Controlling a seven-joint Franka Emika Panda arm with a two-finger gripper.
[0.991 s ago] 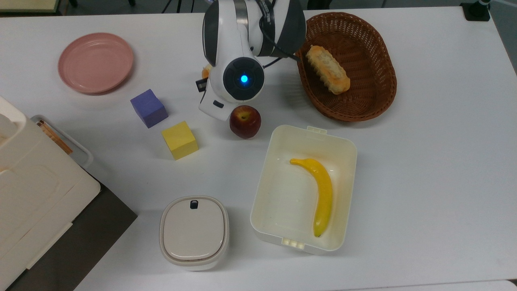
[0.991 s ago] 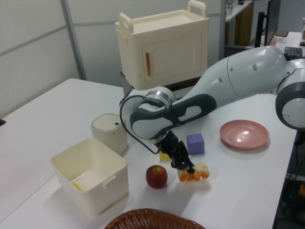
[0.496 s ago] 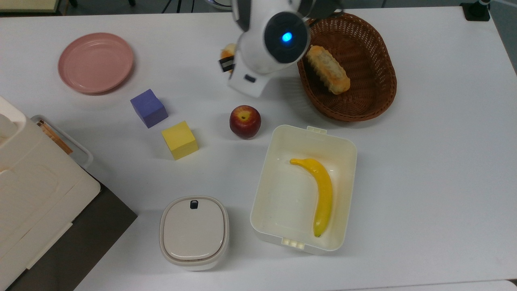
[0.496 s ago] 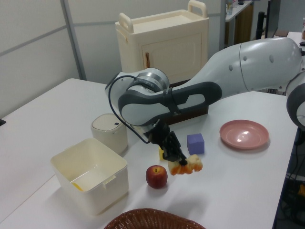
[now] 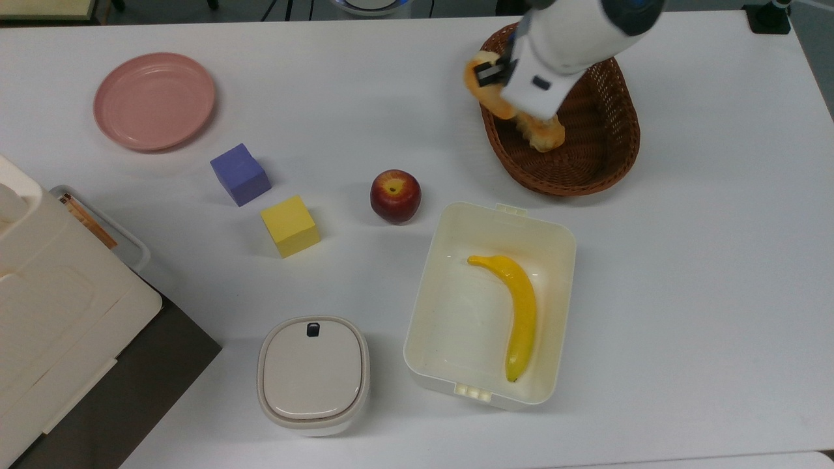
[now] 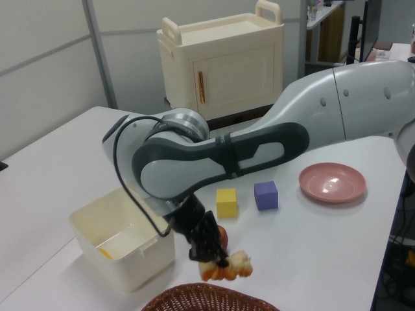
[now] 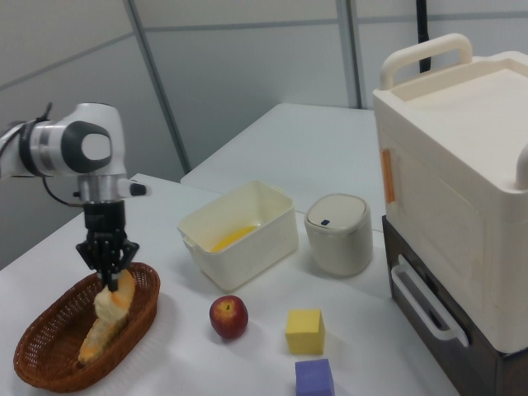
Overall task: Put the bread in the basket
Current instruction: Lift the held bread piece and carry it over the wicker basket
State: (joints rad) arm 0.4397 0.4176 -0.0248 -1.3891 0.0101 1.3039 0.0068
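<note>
Wicker basket (image 7: 49,346) under bread-gripping gripper (image 7: 107,262)

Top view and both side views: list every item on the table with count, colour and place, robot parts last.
bread: 1, cream with orange crust, held above the basket's rim
basket: 1, brown wicker, top view's upper right
loaf: 1, golden, in the basket
plastic box: 1, cream, below the basket
banana: 1, yellow, in the box
apple: 1, red, centre
cubes: yellow cube, purple cube, left of the apple
plate: 1, pink, upper left
lidded container: 1, beige, bottom
cabinet: 1, cream, table edge
gripper: 1, black, shut on the bread
</note>
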